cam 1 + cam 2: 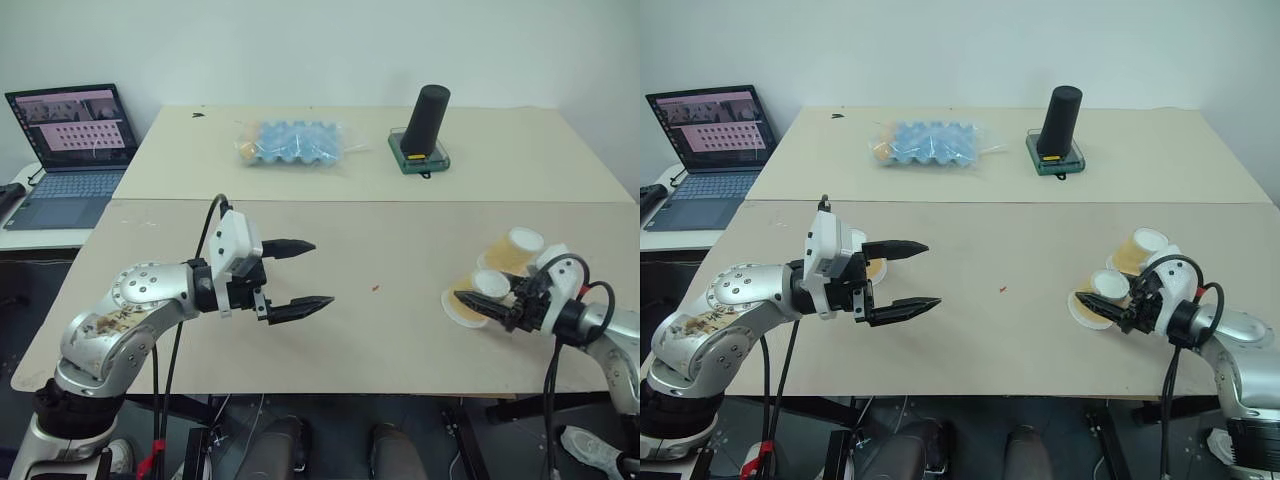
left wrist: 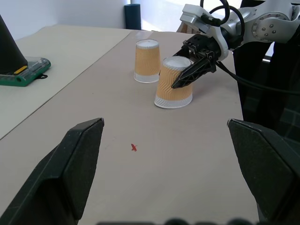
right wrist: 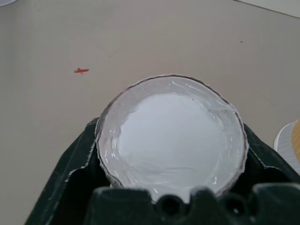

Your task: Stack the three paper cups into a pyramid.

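Two paper cups stand upside down at the table's right. My right gripper [image 1: 480, 308] is shut on the nearer cup [image 2: 174, 83], its black fingers [image 3: 77, 164] on either side of the white base [image 3: 171, 136]. The second cup [image 1: 515, 250] stands just behind it, a small gap apart. A tan piece of what looks like the third cup [image 1: 877, 268] peeks out behind my left gripper [image 1: 320, 272]. That gripper hovers open over the table's left-middle with nothing between its fingers, pointing toward the right.
A tall black cylinder [image 1: 428, 120] on a green base and a bagged blue egg tray [image 1: 295, 143] sit on the far table. An open laptop [image 1: 70, 150] is at the far left. A small red mark [image 1: 375, 288] lies mid-table.
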You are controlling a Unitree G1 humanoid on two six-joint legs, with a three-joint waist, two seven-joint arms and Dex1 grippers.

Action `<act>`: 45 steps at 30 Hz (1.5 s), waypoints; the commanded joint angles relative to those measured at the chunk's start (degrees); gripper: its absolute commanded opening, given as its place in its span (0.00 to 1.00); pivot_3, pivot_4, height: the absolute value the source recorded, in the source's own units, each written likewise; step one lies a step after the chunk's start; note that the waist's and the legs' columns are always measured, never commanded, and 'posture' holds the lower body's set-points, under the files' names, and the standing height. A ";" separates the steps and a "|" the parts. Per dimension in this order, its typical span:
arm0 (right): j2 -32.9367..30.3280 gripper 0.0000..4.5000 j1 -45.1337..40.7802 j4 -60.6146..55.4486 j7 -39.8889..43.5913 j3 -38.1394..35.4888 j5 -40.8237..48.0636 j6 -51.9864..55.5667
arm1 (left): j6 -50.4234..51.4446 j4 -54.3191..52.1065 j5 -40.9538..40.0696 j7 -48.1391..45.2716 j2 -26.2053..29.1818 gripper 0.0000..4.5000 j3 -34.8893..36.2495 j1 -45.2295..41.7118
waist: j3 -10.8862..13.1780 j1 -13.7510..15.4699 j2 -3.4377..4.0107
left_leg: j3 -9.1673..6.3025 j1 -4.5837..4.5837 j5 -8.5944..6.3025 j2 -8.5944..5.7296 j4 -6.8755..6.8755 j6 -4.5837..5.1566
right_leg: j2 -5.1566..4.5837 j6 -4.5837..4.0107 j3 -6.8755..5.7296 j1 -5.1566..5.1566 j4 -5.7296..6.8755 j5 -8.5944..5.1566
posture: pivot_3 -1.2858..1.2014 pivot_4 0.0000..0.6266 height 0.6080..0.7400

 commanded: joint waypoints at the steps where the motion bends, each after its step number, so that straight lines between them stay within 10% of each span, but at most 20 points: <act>1: 0.00 0.58 -1.01 -1.89 -0.42 -0.84 0.33 -0.69 | -0.09 -1.75 -0.45 0.12 0.18 1.00 1.41 -0.91 | 0.00 -0.01 0.00 | 0.00 0.00 0.00 0.00 0.00 0.00 | 0.00 0.00 0.00 0.00 0.00 0.00 | 0.52 0.24 0.90; 16: 5.96 0.58 -20.91 -8.69 -1.26 12.34 0.78 3.49 | 1.23 -2.88 -0.71 0.21 0.92 1.00 1.59 0.11 | 0.04 -0.88 -0.07 | -0.08 -0.01 0.09 0.03 0.00 0.00 | 0.11 -0.03 0.00 -0.13 0.15 0.02 | 0.52 0.24 0.90; 27: 18.52 0.58 -32.42 11.87 2.70 27.64 -9.54 -4.72 | 2.94 -5.62 -1.88 1.26 2.28 1.00 4.07 2.29 | 0.09 -0.82 -0.21 | -0.09 -0.08 0.10 -0.08 0.00 -0.05 | 0.12 -0.13 0.02 -0.38 0.21 0.09 | 0.52 0.24 0.90; 45: 27.25 0.58 -39.09 26.09 6.52 30.35 -16.97 -11.96 | 1.93 -7.01 -1.90 2.45 2.98 1.00 5.60 5.93 | 0.07 -2.54 -0.23 | -0.24 0.01 0.20 0.15 -0.01 -0.61 | 0.72 -0.48 0.32 -0.69 0.45 0.30 | 0.52 0.24 0.90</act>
